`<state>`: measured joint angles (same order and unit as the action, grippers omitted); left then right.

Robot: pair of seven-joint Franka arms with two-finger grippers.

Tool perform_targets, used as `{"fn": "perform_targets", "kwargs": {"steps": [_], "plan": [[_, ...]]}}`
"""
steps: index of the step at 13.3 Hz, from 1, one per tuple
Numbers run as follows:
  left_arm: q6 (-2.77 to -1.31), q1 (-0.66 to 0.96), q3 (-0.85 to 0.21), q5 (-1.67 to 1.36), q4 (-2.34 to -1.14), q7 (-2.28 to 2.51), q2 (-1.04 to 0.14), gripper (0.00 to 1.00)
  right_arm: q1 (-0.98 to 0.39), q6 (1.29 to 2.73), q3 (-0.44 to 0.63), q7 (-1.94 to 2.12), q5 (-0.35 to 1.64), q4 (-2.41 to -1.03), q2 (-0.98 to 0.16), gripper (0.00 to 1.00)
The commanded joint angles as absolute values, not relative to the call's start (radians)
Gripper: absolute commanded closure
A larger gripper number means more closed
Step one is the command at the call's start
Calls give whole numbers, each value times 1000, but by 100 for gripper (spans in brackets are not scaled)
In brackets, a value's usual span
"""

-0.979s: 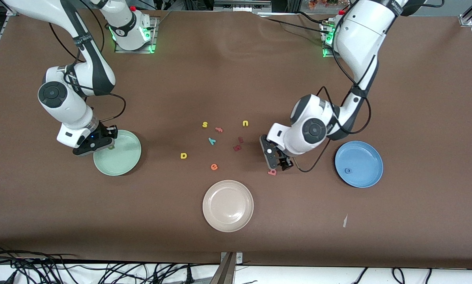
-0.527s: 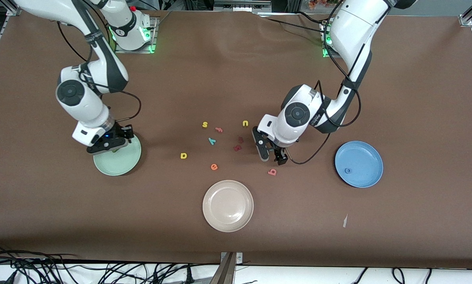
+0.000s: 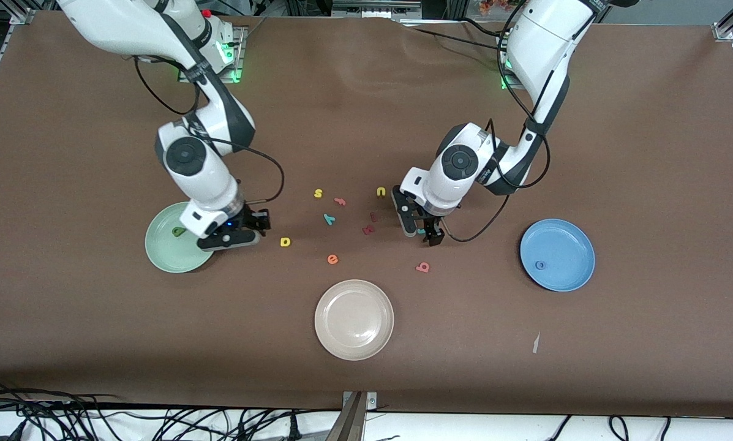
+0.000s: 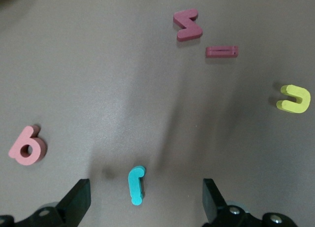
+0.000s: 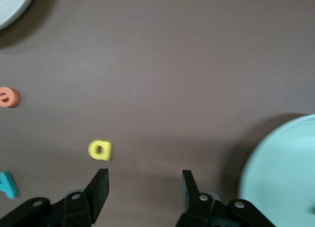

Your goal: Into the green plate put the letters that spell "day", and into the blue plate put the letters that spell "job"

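The green plate (image 3: pixel 158 248) holds the dark green d (image 3: pixel 178 231). Beside that plate, low over the cloth, my right gripper (image 3: pixel 257 228) (image 5: pixel 143 180) is open and empty; the yellow a (image 3: pixel 285 242) (image 5: pixel 100 150) lies just ahead of it. The teal y (image 3: pixel 329 218) (image 5: pixel 7 184) lies among the middle letters. My left gripper (image 3: pixel 422 233) (image 4: pixel 145 192) hangs open, with the teal j (image 4: pixel 136 185) lying flat between its jaws, untouched. The pink b (image 3: pixel 423 267) (image 4: pixel 27 147) lies nearer the front camera. The blue plate (image 3: pixel 571 245) holds the blue o (image 3: pixel 541 265).
A beige plate (image 3: pixel 354 319) sits near the front edge. An orange e (image 3: pixel 332 259), yellow s (image 3: pixel 318 193), yellow u (image 3: pixel 381 192), a salmon letter (image 3: pixel 340 201) and two dark red letters (image 3: pixel 368 229) (image 3: pixel 373 216) are scattered mid-table.
My right gripper left the green plate, opened wider and moved toward the yellow a; the d now shows on the plate. My left gripper shifted from above the b to over the j.
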<state>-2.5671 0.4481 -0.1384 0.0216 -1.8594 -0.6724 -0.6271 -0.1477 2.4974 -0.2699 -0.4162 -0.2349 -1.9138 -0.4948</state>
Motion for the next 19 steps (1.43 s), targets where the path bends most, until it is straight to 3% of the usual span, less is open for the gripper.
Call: {"fn": "perform_targets", "kwargs": {"steps": [1,5,7,8,10,12,15,19], "plan": [[-2614,453,-129,55,-1885,-653,-632,0,-202,2497,-241,-486,-233,-1832,-571,32],[-2646,448,-126,84,-1887,-649,-655,1,-262,2609,-203,-583,-235,-1832,-641,32],[-2646,448,-126,84,-1885,-649,-657,7,-275,2622,-189,-584,-235,-1835,-646,32],[-2646,446,-124,84,-1885,-649,-658,14,-276,2623,-189,-584,-235,-1835,-650,33],[-2646,445,-124,83,-1884,-647,-658,38,-279,2625,-189,-586,-235,-1836,-658,35],[-2646,445,-124,83,-1882,-646,-661,54,-282,2625,-189,-586,-235,-1838,-661,42],[-2649,434,-124,83,-1882,-644,-666,100,-296,2641,-186,-586,-235,-1838,-673,43],[-2637,393,-126,78,-1873,-638,-654,100,-304,2649,-176,-584,-236,-1839,-680,46]]}}
